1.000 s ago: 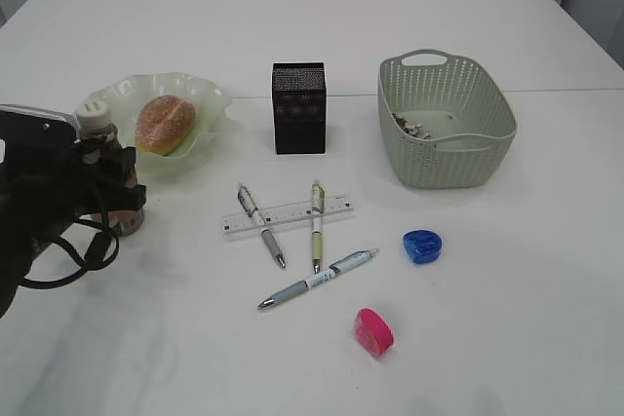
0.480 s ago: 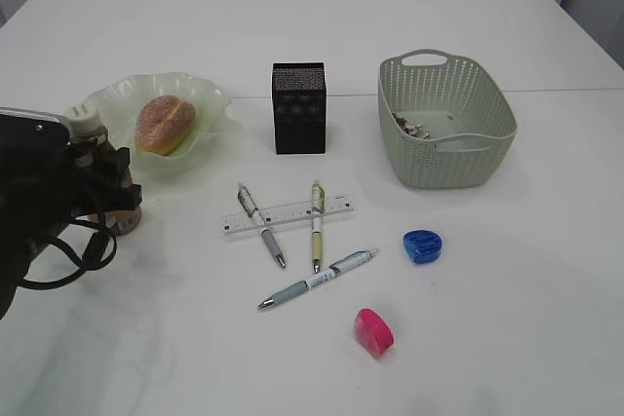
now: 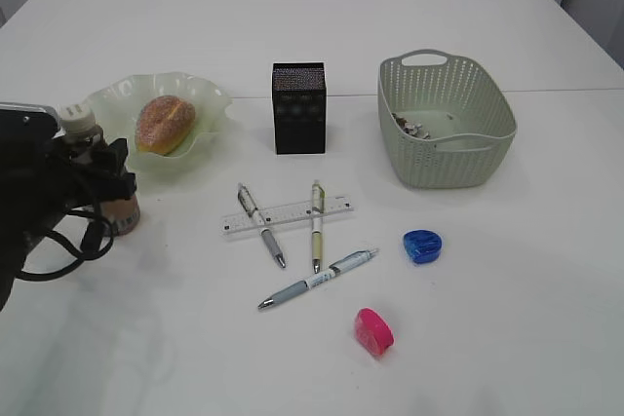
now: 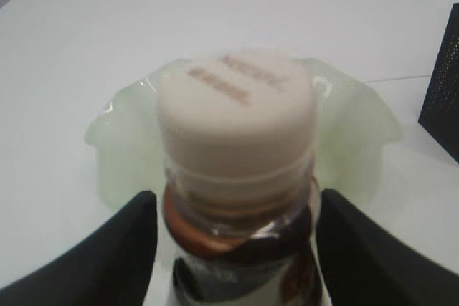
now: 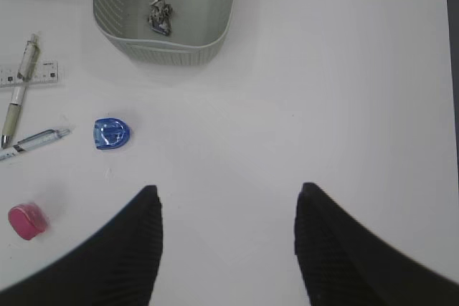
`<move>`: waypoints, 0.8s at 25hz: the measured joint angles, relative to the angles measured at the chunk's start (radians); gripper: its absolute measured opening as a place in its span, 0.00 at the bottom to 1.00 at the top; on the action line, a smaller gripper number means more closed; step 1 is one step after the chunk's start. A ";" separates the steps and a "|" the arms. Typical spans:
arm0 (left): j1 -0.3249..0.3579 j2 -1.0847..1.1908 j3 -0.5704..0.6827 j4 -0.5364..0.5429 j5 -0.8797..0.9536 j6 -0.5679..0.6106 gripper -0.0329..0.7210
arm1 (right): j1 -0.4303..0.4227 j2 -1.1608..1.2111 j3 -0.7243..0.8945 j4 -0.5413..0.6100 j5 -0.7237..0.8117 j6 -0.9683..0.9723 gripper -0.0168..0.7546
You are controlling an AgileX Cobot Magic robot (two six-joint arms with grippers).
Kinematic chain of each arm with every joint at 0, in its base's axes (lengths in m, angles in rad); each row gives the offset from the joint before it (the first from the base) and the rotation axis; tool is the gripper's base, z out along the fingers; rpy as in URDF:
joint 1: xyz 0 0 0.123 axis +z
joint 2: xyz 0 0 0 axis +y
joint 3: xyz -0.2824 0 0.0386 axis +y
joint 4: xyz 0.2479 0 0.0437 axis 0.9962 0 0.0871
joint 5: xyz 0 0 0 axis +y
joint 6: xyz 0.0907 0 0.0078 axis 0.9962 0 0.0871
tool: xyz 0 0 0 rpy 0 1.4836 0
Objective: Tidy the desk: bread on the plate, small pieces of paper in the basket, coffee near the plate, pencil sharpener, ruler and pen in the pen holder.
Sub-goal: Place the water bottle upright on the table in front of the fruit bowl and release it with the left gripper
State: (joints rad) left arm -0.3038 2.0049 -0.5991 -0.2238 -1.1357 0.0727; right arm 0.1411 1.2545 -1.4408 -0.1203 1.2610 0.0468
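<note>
My left gripper (image 3: 102, 180) is shut on the brown coffee bottle (image 3: 78, 122) with a cream cap; it stands at the left, in front of the pale green plate (image 3: 210, 104). In the left wrist view the bottle (image 4: 237, 120) sits between my fingers (image 4: 233, 249), with the plate (image 4: 351, 127) behind. The bread (image 3: 164, 124) lies on the plate. A clear ruler (image 3: 288, 213) and three pens (image 3: 316, 226) lie mid-table. A blue sharpener (image 3: 422, 245) and a pink sharpener (image 3: 374, 330) lie to the right. My right gripper (image 5: 228, 213) is open over bare table.
The black pen holder (image 3: 298, 107) stands behind the pens. The green basket (image 3: 487, 133) at right holds crumpled paper (image 3: 409, 127). The right wrist view shows the basket (image 5: 165, 48), paper (image 5: 159, 16), blue sharpener (image 5: 112, 134) and pink sharpener (image 5: 27, 221).
My left gripper and the coffee bottle have shifted a little left and back, alongside the plate. Nothing else has moved.
</note>
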 joint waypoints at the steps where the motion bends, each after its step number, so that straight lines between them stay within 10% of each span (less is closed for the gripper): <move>1: 0.000 -0.008 0.000 0.000 0.000 -0.002 0.71 | 0.000 0.000 0.000 0.000 0.000 0.000 0.62; 20: 0.000 -0.317 0.007 0.028 0.234 0.038 0.69 | 0.000 0.000 0.000 0.000 0.000 0.000 0.62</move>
State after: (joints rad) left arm -0.3038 1.6879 -0.5918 -0.1960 -0.9019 0.1109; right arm 0.1411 1.2545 -1.4408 -0.1203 1.2610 0.0468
